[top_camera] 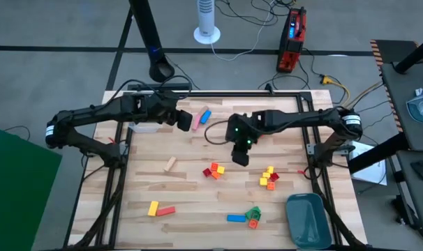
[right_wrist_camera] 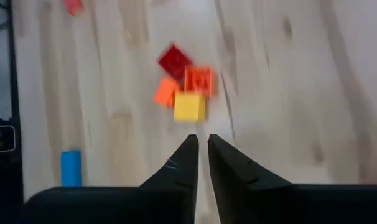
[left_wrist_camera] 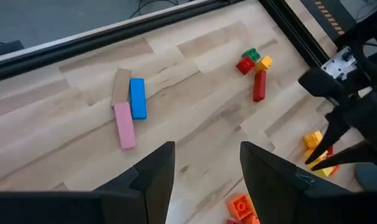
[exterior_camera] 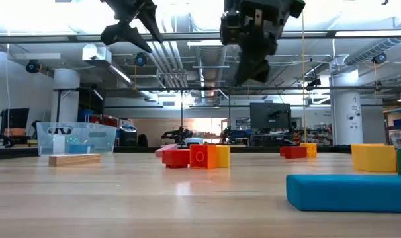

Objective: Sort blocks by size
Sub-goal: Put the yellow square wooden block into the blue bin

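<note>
Right gripper [top_camera: 241,157]: hung above the bench [top_camera: 190,181] just below and right of the centre of the high view, over bare wood and clear of every block; its fingers [right_wrist_camera: 182,165] were pressed almost together with nothing between them.
Left gripper [top_camera: 186,120]: hovered at the upper left of the bench in the high view, fingers [left_wrist_camera: 157,174] spread and empty.
Centre cluster [top_camera: 214,170]: small red, orange and yellow blocks lay touching one another just below the right gripper in the high view.
Right cluster [top_camera: 269,177]: yellow, orange and red small blocks sat right of centre, well in from the bench edge.
Long bars: a pink bar [top_camera: 195,123] and a blue bar [top_camera: 204,116] lay side by side at the upper middle; a wooden bar [top_camera: 170,164] lay left of centre.
Lower groups: yellow and red blocks [top_camera: 160,208] at lower left; blue, green and orange blocks [top_camera: 245,217] at lower middle.
Tray [top_camera: 308,219]: stood at the lower right corner, holding no blocks.
Risk, closed descent: fingers lowered while pressed together would likely push the centre cluster apart instead of gripping one block.
Risk, tight packing: touching cubes could cause two blocks to lift together, or a neighbour to tip.
Risk, arm proximity: both arms reached toward the upper middle; crossing paths could bring a collision.
</note>
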Tool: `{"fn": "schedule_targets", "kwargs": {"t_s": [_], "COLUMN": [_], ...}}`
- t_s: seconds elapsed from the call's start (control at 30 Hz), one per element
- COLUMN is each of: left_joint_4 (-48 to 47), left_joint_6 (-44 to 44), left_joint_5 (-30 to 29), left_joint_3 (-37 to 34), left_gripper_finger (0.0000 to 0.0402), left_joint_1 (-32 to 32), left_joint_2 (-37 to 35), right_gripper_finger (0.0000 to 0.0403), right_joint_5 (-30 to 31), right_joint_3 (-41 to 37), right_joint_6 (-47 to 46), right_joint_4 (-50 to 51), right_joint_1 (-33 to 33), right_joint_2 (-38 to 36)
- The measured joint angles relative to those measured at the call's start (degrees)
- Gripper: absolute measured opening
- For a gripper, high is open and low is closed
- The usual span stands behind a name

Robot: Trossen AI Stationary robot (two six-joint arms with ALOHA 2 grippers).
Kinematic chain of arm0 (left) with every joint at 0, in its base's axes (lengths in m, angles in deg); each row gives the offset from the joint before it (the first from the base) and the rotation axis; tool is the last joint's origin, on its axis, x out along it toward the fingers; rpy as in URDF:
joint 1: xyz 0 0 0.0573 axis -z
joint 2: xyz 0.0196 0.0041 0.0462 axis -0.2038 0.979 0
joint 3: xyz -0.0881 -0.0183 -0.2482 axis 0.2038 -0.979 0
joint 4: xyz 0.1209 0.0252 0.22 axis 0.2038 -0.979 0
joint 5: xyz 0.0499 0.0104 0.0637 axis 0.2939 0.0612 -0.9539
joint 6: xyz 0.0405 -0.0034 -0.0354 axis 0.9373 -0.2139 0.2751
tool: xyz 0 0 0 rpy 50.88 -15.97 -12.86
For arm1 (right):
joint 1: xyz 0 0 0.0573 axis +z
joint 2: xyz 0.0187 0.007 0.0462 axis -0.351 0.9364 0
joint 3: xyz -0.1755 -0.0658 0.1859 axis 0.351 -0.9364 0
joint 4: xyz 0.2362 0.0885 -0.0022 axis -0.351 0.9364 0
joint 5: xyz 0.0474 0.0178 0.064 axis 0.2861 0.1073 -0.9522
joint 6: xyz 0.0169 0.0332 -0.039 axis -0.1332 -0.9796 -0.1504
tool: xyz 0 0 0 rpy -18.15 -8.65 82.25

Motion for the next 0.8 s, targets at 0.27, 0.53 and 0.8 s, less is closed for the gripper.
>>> {"fn": "schedule_targets", "kwargs": {"t_s": [0.27,0.53,0.8], "left_joint_4": [-0.16,-10.79,-22.99], "left_joint_6": [-0.63,5.55,11.64], "left_joint_5": [0.01,2.63,0.97], "left_joint_3": [0.89,10.12,21.95], "left_gripper_finger": [0.0168,0.0168,0.0168], "left_joint_1": [0.25,0.85,5.27], "left_joint_2": [-0.10,-0.15,-0.17], "right_gripper_finger": [0.0018,0.0020,0.0098], "right_joint_5": [7.38,15.39,15.54], "right_joint_3": [-0.07,-0.07,-0.01], "right_joint_6": [-3.51,-4.69,-5.01], "right_joint_4": [-0.25,-5.52,-9.32], "right_joint_1": [6.83,8.78,10.80], "right_joint_2": [-0.64,0.98,7.38]}}
